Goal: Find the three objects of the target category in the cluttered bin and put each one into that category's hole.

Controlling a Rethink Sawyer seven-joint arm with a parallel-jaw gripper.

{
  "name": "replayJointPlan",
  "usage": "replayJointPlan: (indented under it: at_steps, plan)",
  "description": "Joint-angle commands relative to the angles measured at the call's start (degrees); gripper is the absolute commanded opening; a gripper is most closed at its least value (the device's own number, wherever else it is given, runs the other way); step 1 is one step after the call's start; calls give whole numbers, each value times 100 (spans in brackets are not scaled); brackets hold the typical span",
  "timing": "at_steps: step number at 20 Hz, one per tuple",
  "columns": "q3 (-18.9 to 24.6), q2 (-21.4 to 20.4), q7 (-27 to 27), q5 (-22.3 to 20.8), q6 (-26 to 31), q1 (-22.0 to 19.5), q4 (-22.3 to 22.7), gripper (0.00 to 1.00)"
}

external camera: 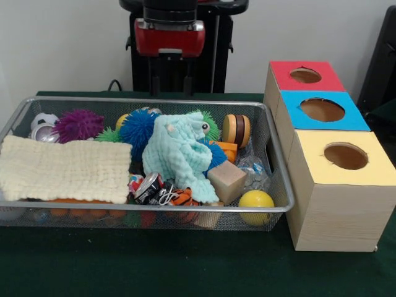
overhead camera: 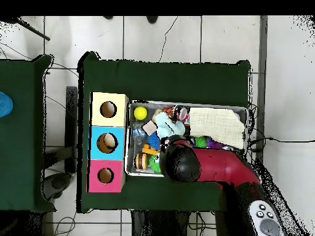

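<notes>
A wire mesh bin (external camera: 275, 154) (overhead camera: 128, 161) holds mixed clutter. A mint cloth lies in the middle, next to a cream knitted cloth (external camera: 65, 168) (overhead camera: 215, 126) on the left. Around them are a blue spiky ball (external camera: 137, 129), a purple spiky ball (external camera: 78, 124), a yellow ball (external camera: 255, 206) (overhead camera: 140, 112), a wooden block (external camera: 227, 181) and a striped wooden toy (external camera: 236, 129). My gripper (external camera: 170, 71) hangs above the bin's far edge, empty. From above, the arm's black head (overhead camera: 183, 163) hides it.
A wooden box stands beside the bin with a red-topped hole (external camera: 305, 75) (overhead camera: 105, 176), a blue-topped hole (external camera: 322, 110) (overhead camera: 107, 142) and a yellow-topped hole (external camera: 346, 156) (overhead camera: 108, 109). A drink can (external camera: 148, 187) and a tiger toy (external camera: 182, 198) lie near the bin's front.
</notes>
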Motion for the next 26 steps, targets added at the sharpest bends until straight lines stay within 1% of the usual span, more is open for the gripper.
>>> replayJointPlan:
  at_steps: [1,4,8,12,15,19,21,26]
  plan:
    - [-358,179,1415,265,0,499,65,100]
    - [-564,231,1504,315,-52,788,2,100]
    - [-850,428,1623,390,-300,1095,-85,100]
    - [-980,565,1628,555,-481,1244,-114,100]
    - [-1115,746,1662,626,-797,1333,-84,100]
    - [-1301,1045,1636,703,-1193,1462,-160,100]
    - [-1397,1141,1583,735,-1280,1532,-185,100]
    - [-1647,1338,1601,971,-1543,1793,-154,100]
